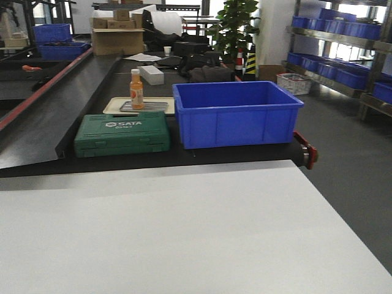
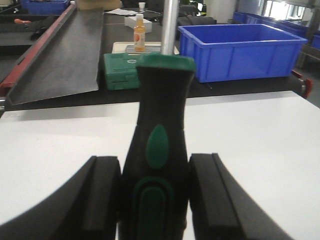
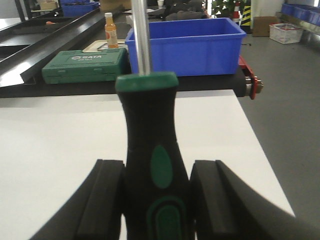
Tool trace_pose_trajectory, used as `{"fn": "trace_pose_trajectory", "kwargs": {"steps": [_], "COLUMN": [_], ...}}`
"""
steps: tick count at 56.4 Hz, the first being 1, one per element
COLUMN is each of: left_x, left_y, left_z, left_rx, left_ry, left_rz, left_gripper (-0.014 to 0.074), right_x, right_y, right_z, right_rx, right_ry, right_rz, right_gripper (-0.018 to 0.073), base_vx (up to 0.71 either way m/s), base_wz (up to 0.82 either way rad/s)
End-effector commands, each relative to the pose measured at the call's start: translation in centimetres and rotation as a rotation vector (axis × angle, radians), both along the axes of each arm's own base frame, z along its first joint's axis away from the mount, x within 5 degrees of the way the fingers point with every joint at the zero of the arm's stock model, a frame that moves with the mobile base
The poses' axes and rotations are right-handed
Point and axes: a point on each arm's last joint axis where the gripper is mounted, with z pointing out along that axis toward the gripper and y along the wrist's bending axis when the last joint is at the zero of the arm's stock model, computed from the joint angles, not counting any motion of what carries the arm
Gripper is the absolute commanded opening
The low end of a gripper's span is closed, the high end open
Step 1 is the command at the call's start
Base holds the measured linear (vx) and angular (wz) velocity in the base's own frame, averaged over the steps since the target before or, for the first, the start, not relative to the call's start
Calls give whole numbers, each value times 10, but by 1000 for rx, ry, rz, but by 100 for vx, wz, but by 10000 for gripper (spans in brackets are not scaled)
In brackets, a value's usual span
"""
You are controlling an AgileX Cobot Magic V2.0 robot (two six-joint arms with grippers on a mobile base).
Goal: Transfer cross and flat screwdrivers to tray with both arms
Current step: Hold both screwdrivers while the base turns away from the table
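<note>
White tbl [image 1: 184,233] fills the foreground, matte top. Black bench [image 1: 245,154] butts against its far edge and runs back into the room. On the bench, all positions rel. to blue bin [image 1: 236,113]: bin sits front-right on the bench, top open. Green SATA case [image 1: 122,133] just left of bin, lying flat, lid shut, narrow gap btw them. Beige tray [image 1: 113,108] left of bin's back corner, behind the case. White box [image 1: 151,75] behind-left of bin, further back. Dark bags [image 1: 208,73] directly behind bin. Paper sheet [image 1: 144,57] & cup [image 1: 167,51] well behind bin, small and blurry.
</note>
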Motion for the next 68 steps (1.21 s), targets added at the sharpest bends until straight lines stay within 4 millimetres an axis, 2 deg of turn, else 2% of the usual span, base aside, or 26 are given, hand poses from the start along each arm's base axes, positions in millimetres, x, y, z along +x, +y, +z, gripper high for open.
{"fn": "trace_pose_trajectory", "kwargs": {"steps": [1,37,68], "left_x": [1,1,1], "left_y": [0,0,0], "left_z": [15,15,15], "left_rx": [-25,-25,-25], "left_ry": [-105,-105,-105], "left_rz": [4,4,4], "left_gripper": [-6,-6,-6], "right_x": [0,0,0], "right_y": [0,0,0], "right_z": [17,17,17], "right_rx": [9,9,9], "right_ry": [-114,-114,-113], "right_rz": [-2,-2,-2], "right_gripper": [-8,-8,-8], "base_vx": [-23,-19,-7], "base_wz": [-41,-45,-46]}}
